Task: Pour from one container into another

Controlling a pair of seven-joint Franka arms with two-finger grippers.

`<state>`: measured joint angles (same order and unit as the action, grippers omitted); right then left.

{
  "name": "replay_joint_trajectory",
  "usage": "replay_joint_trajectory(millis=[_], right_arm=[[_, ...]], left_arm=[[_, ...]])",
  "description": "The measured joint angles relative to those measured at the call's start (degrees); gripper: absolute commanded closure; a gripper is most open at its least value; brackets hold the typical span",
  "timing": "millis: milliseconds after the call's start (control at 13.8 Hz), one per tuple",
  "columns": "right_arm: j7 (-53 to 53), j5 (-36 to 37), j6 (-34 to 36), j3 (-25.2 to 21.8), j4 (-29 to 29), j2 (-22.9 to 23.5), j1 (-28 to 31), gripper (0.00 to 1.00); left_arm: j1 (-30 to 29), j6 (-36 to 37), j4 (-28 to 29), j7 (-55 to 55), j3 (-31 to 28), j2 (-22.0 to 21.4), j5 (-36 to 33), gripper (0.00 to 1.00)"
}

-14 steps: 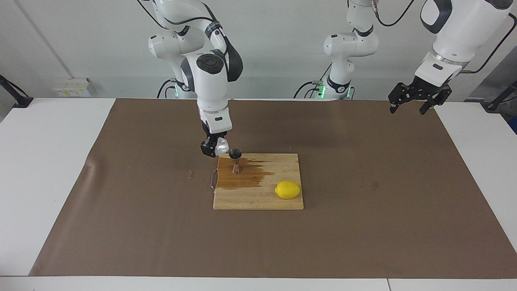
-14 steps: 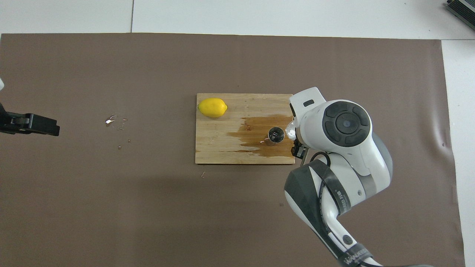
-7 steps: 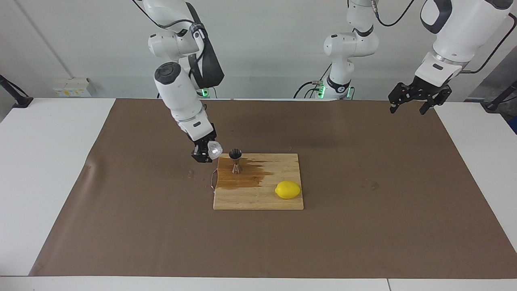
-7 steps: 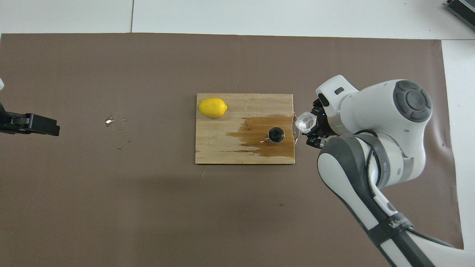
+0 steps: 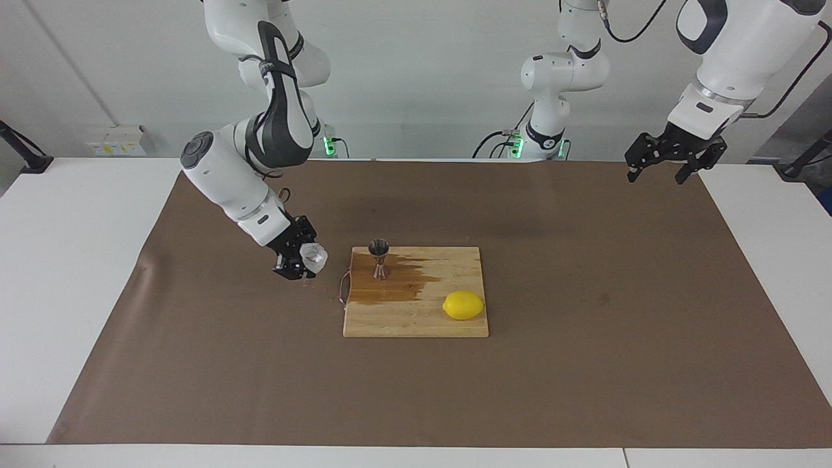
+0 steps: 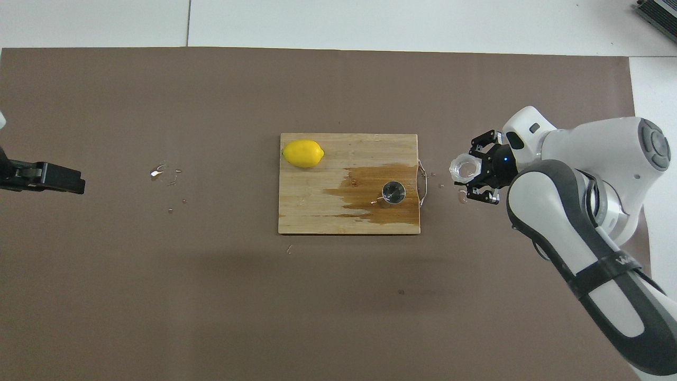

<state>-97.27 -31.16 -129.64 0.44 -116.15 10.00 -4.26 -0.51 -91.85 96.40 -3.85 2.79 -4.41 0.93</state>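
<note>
Lemon: 1 yellow lemon lies on the cutting board, at the corner toward the left arm's end and farther from the robots than the jigger.
Spill: a dark wet stain spreads over the board around the jigger; small droplets sit on the mat toward the left arm's end.
Board handle: a thin wire loop on the board's edge toward the right arm's end, between the jigger and the cup.
Surface: brown mat over a white table; plain pale wall at the robots' end.
Jigger: the steel jigger stands upright on the board, in the stain, its open top up; contents cannot be told.
Cup: the clear faceted cup is tipped, its mouth turned toward the board, over the mat just beside the board; it looks empty.
Right gripper: right gripper, jaws clamped on the cup.
Left gripper: left gripper waits raised over the mat's edge, jaws apart, holding nothing.
</note>
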Motion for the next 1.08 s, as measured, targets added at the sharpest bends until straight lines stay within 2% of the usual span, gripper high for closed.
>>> replay_joint_trajectory(millis=[361,578,722,794,867,939,1083], right_arm=[[-11.3,-7.8,-0.1,0.0,-1.8,3.2,3.6,0.84],[-20.6,-13.2,-0.1,0.0,-2.7,6.2,6.0,0.77],[-23.5,-13.7,-0.1,0.0,-2.7,8.1,7.3,0.71],[-24.5,-13.7,-0.1,0.0,-2.7,8.6,7.7,0.59],[-25.1,-13.7,-0.1,0.0,-2.8,8.8,7.9,0.23],[-25.5,-13.8,-0.1,0.0,-2.8,8.9,8.0,0.0],[-25.6,-13.8,-0.1,0.0,-2.8,8.9,8.1,0.0]], left_arm=[[0.0,0.0,0.0,0.0,0.0,0.0,0.0,0.0],[0.0,0.0,0.0,0.0,0.0,0.0,0.0,0.0],[0.0,0.0,0.0,0.0,0.0,0.0,0.0,0.0],[0.0,0.0,0.0,0.0,0.0,0.0,0.0,0.0],[0.0,0.0,0.0,0.0,0.0,0.0,0.0,0.0],[0.0,0.0,0.0,0.0,0.0,0.0,0.0,0.0],[0.0,0.0,0.0,0.0,0.0,0.0,0.0,0.0]])
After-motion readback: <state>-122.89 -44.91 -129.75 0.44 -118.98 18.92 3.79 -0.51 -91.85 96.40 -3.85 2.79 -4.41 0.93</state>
